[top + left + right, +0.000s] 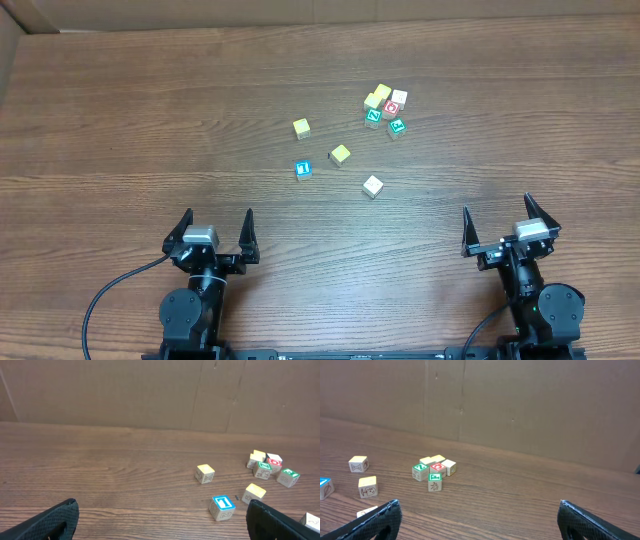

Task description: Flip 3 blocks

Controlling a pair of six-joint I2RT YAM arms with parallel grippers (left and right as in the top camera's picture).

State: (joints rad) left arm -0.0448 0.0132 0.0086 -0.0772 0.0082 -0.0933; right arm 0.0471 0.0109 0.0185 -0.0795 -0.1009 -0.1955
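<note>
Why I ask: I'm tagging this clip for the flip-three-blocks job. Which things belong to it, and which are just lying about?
Job:
- blue cube
- cream-white cube
- pale yellow cube, probably; the other loose yellow cube could serve instead

Lying about, huddled together:
- green-marked cubes
- red-marked cube
- clustered yellow cubes
- white cube
</note>
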